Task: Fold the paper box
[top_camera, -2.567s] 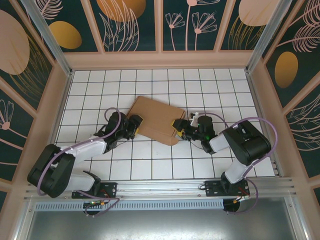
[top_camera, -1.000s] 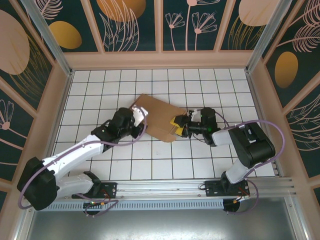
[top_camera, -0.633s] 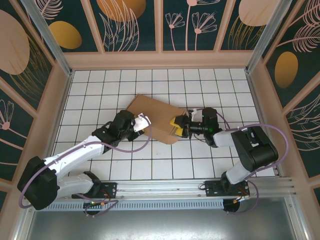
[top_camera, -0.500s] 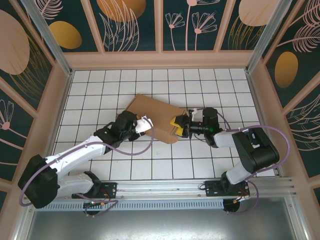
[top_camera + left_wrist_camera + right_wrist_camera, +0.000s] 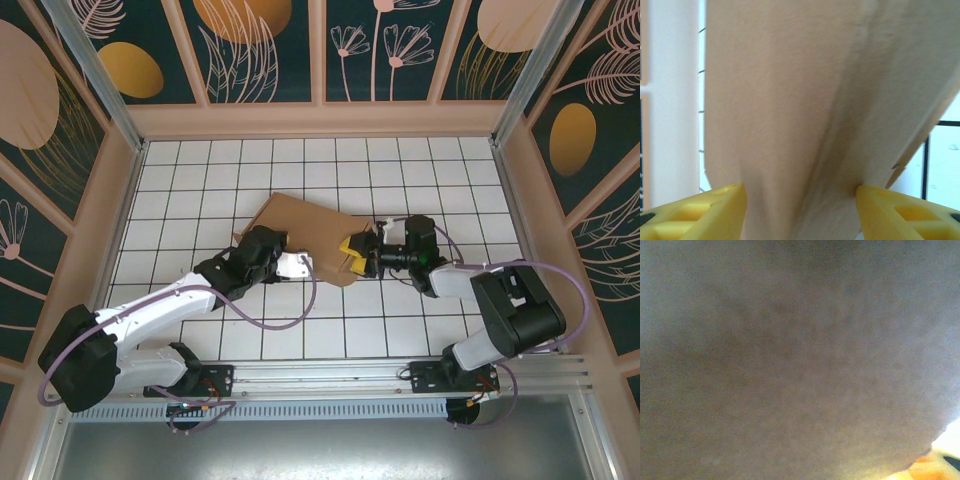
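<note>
Looking from above, the paper box (image 5: pixel 312 228) is held up, partly folded, over the tiled counter (image 5: pixel 420 170), between the two arms. The left pincer (image 5: pixel 298 264) is at the near edge of the box. The right pincer (image 5: pixel 353 252) is at the far end from it and touches the board. From this height I cannot tell how the jaws of either one stand.

On the left wrist camera, the two yellow fingers (image 5: pixel 705 212) stand apart, and a panel of the paper box (image 5: pixel 790 90) rises straight ahead of them, in the gap. Whether they press on it, I cannot tell. I judge that the step is to raise this panel on its crease. So the pincer should take the edge deep between the fingers and turn slowly, not pull.

On the right wrist camera, the paper box (image 5: pixel 790 350) is very close in front of the pincer and blurred, with one orange fingertip (image 5: pixel 929 467) at the lower corner. Whether this pincer is apart or clamped, I cannot tell. Its job, I think, is to grip the end of the box and hold it up off the counter.
</note>
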Motion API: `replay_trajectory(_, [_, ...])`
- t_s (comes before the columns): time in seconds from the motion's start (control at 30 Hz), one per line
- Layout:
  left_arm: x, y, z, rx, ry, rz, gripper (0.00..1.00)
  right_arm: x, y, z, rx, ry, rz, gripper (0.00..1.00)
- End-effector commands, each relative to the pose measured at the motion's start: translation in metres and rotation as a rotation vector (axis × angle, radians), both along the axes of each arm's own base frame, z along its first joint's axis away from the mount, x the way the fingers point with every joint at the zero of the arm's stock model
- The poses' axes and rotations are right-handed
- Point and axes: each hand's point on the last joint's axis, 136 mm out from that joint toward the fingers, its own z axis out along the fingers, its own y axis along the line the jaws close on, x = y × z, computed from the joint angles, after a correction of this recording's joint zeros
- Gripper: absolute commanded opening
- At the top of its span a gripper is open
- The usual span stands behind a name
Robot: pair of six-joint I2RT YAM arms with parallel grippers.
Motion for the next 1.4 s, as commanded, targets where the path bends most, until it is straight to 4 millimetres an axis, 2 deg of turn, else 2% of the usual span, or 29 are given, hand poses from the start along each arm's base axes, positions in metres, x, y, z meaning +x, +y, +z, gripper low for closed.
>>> replay_trajectory(0.0, [-0.027,-0.014,-0.013,0.044,0.118,-0.151,0.61,-0.012,0.012,0.047,0.081,-0.143,0.113,0.37])
replay_trajectory(0.3, [-0.039,-0.014,-0.027,0.041,0.213,-0.158,0.59,-0.009,0.011,0.053,0.083,-0.145,0.102,0.38])
replay_trajectory(0.47, [-0.025,-0.006,-0.026,0.053,0.100,-0.106,0.60,-0.007,0.010,0.059,0.100,-0.146,0.092,0.38])
replay_trajectory(0.67, [-0.007,0.006,-0.016,0.080,-0.080,-0.049,0.67,-0.009,0.010,0.066,0.111,-0.150,0.090,0.40])
replay_trajectory(0.83, [0.003,0.011,-0.013,0.086,-0.157,-0.010,0.72,-0.009,0.009,0.074,0.125,-0.154,0.084,0.40])
replay_trajectory(1.0, [0.026,0.014,0.025,-0.037,-0.390,0.107,0.71,-0.009,0.009,0.083,0.165,-0.156,0.070,0.41])
replay_trajectory(1.17, [0.039,0.020,0.060,-0.049,-0.605,0.164,0.66,-0.011,0.010,0.088,0.206,-0.146,0.064,0.41])
replay_trajectory(1.27, [0.042,0.019,0.081,-0.069,-0.672,0.175,0.58,-0.013,0.011,0.089,0.213,-0.144,0.072,0.42])
replay_trajectory(1.37, [0.042,0.018,0.088,-0.056,-0.684,0.168,0.53,-0.014,0.011,0.090,0.213,-0.150,0.070,0.48])
